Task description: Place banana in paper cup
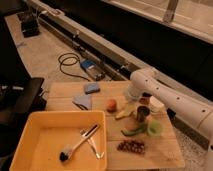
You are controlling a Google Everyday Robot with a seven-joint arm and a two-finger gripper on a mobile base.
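Dim overall, with a warm amber cast. Lit from above, to judge by short, soft shadows kept close under objects. Brightest on the yellow tray and the white arm, with mild glare along the arm's upper curve. Paler patch at upper right. Near-black and featureless across the far background and the left edge. Gripper low beneath the arm's bend, just above the banana, sunk in the arm's own shadow. Soft and grainy throughout this 1 view, small items on the wooden table smeared.
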